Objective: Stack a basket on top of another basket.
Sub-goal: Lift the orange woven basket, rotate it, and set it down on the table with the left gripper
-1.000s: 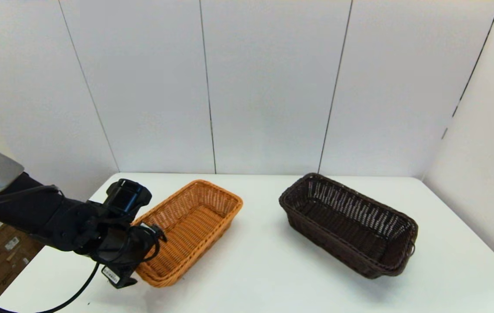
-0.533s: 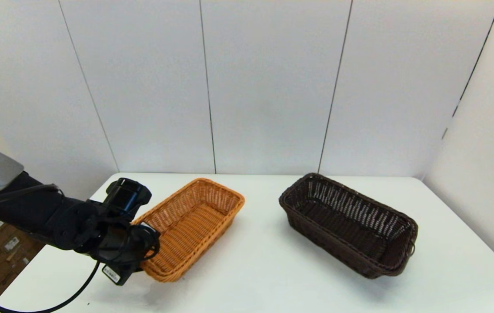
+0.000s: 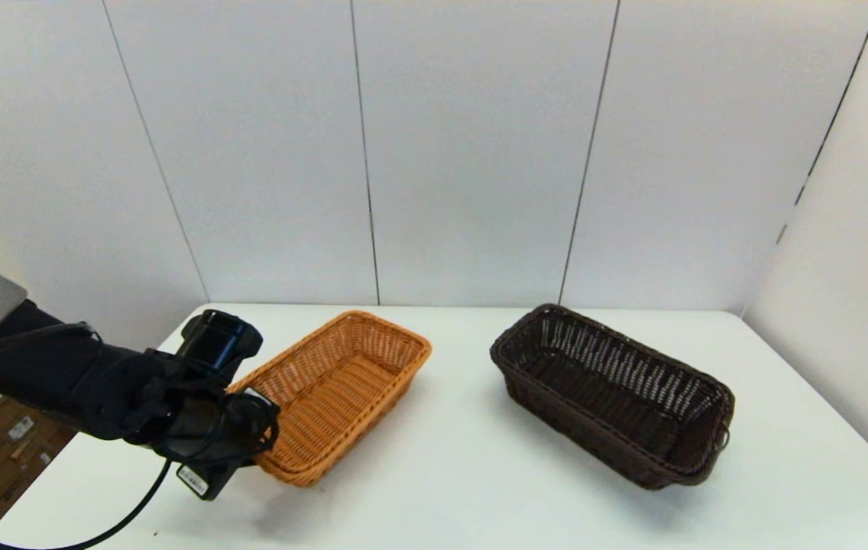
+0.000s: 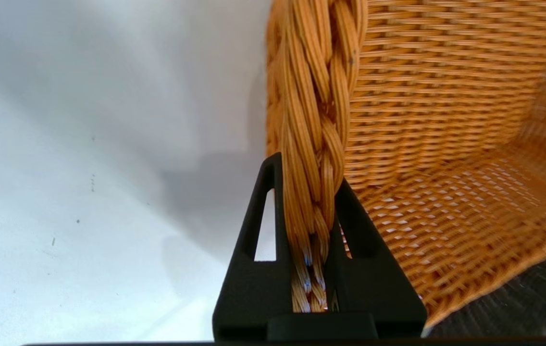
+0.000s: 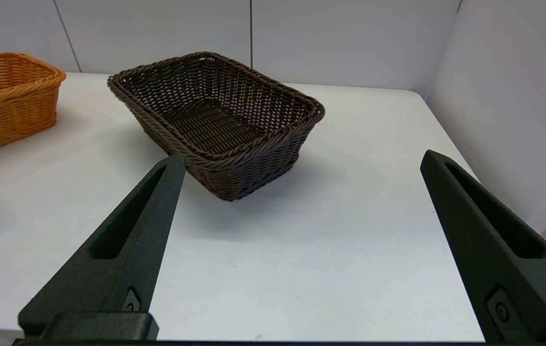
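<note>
You are early in the job: nothing is stacked yet, and the two baskets sit well apart on the table (image 3: 472,489), the tan basket (image 3: 342,393) on the left side and the dark basket (image 3: 617,397) on the right. Note that the pictures show the tan one in hand, not the dark one, so by the look of it the tan basket will be the one carried across. Its near end appears raised off the surface, with a shadow under it in the head view, while the far end looks low, so I judge the lift has only begun. What is left is the whole carry over to the dark basket, lining up the long sides, and lowering one into the other. Your left gripper (image 4: 309,202) is clamped on the braided rim (image 4: 314,96) at the tan basket's near short end: one finger lies outside the wall and one inside, pressed tight against the braid with no gap showing. The hold is at one end only, so expect the basket to hang tilted. Your right gripper (image 5: 302,187) hangs near the table's front edge facing the dark basket, its fingers spread wide, holding nothing and touching nothing; the dark basket stands flat and untouched between it and the back wall
</note>
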